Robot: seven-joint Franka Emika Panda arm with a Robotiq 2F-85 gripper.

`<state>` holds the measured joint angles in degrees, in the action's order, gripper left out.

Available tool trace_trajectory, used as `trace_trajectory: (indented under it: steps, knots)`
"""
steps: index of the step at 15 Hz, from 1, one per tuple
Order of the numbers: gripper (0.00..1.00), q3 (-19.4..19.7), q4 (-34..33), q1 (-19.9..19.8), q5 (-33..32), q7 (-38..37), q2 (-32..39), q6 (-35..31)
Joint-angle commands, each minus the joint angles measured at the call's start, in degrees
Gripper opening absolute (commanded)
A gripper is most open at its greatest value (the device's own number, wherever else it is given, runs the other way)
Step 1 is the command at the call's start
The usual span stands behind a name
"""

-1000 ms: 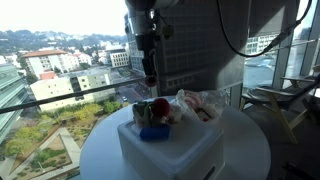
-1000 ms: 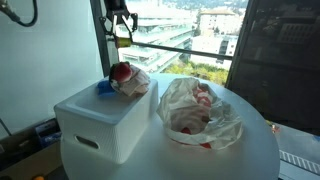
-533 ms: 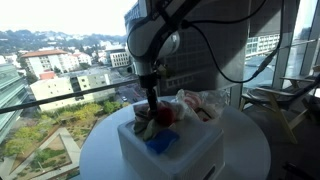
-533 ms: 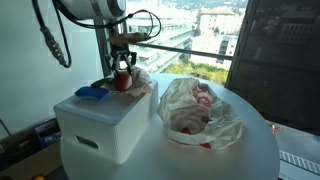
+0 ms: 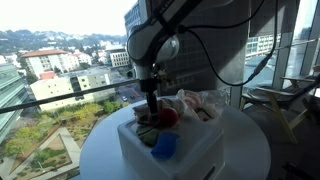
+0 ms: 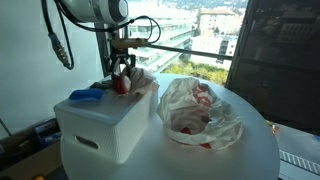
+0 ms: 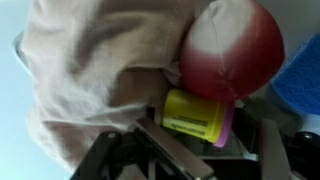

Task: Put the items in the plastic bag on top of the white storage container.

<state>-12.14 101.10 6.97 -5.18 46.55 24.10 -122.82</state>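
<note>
Pincer low over the container, above the lid's far edge. In the wrist view we see its jaws standing apart, and the yellow item lies between them. A gap shows on that item's right side, so nothing is clamped.

Going left to right across the lid in an exterior view, we find 1 blue item near the left edge, close to the rest. Next comes the red ball, right under the pincer, in a small pile at the lid's far corner. In the wrist view a pinkish soft bundle touches both the ball and the yellow item.

Right of the container, just beside it, the bag lies crumpled on the table, with pinkish things inside.
</note>
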Motion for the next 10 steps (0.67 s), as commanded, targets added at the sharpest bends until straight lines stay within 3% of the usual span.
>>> trace_trajectory:
  steps: [1,6,10]
  knots:
    - [1.00,-2.86,-0.54,-2.30,7.59,4.43,-6.17,3.76]
    - [1.00,1.33,-1.23,-3.31,10.12,-2.65,-15.27,2.79]
    - [1.00,7.10,-0.57,-6.62,9.28,-7.48,-15.90,5.24]
